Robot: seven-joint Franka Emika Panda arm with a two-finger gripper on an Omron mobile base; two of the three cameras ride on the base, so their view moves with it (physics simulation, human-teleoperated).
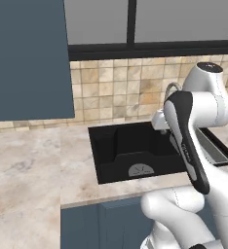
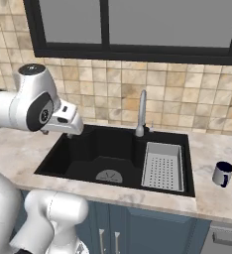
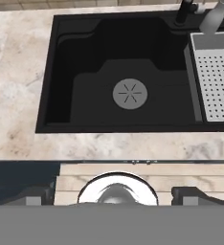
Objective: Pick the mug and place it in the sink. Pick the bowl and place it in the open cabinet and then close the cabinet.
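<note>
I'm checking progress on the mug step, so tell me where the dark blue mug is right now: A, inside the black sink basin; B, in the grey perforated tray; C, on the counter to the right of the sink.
C: the mug stands upright on the marble counter, right of the sink, whose basin holds nothing but its drain.

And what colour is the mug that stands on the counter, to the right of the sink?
The mug is dark navy blue with a lighter, silvery-grey wall; the right base view shows it best.
</note>
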